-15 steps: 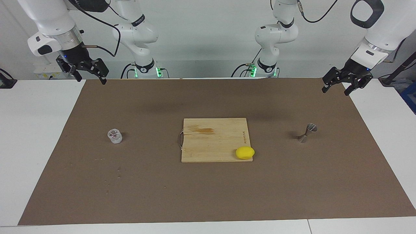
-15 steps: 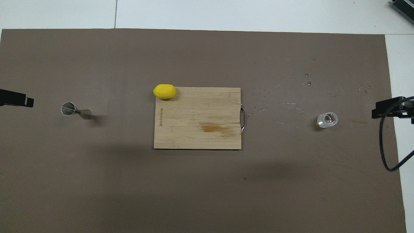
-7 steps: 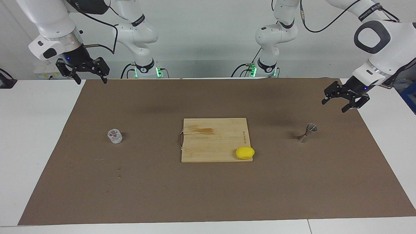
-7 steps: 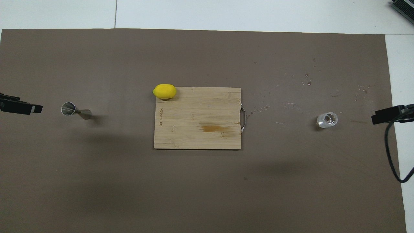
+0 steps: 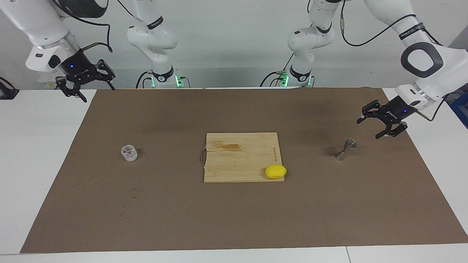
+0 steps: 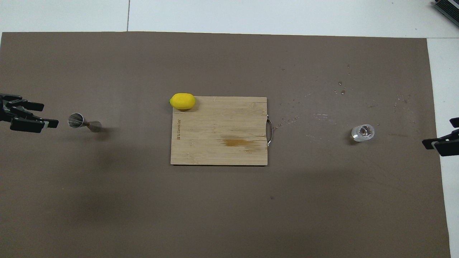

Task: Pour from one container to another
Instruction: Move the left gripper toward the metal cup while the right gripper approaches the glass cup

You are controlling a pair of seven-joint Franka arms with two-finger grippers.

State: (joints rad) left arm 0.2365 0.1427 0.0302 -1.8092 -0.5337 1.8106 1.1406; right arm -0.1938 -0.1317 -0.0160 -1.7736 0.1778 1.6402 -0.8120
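The small clear glass cup stands upright on the brown mat toward the right arm's end of the table. The silvery hourglass jigger stands upright toward the left arm's end. My left gripper hangs well above the table and open just beside the jigger on its table-end side, a short gap from it, holding nothing. My right gripper is open and empty, raised over the mat's edge at the right arm's end, well apart from the cup.
A wooden cutting board with a metal handle lies mid-mat. A yellow lemon sits on its corner farthest from the robots, toward the left arm's end. Small droplets spot the mat near the cup.
My left gripper has come down and moved in toward the jigger. My right gripper has turned and shifted slightly outward at its end of the table. Cup, jigger, board and lemon have not moved.
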